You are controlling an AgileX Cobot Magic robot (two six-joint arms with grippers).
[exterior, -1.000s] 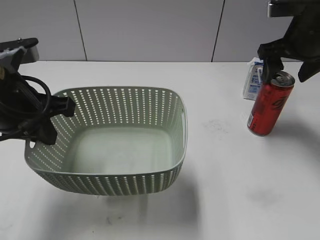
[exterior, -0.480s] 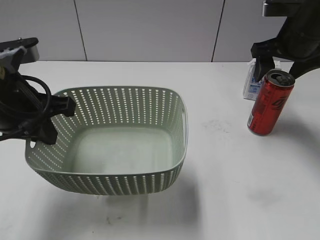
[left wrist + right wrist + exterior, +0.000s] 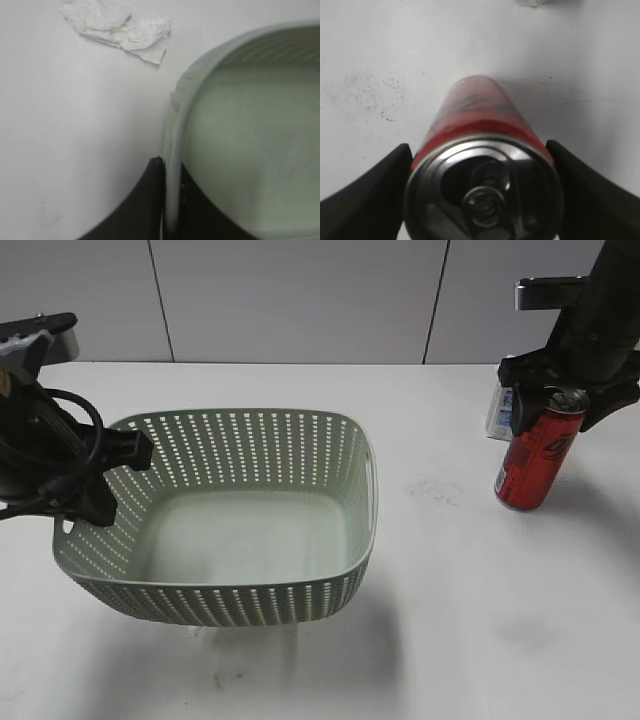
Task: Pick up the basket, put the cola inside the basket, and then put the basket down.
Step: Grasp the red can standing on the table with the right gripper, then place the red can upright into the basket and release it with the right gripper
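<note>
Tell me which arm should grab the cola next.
Right. The right gripper already straddles the cola, a finger on each side of its silver top, jaws open. The left gripper is shut on the basket rim, holding it above the table.

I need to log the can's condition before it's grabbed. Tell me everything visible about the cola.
The cola is a tall slim red can with black lettering and a silver top with its pull tab. It stands upright on the white table, right of the basket. The right gripper straddles its top, a finger on each side.
</note>
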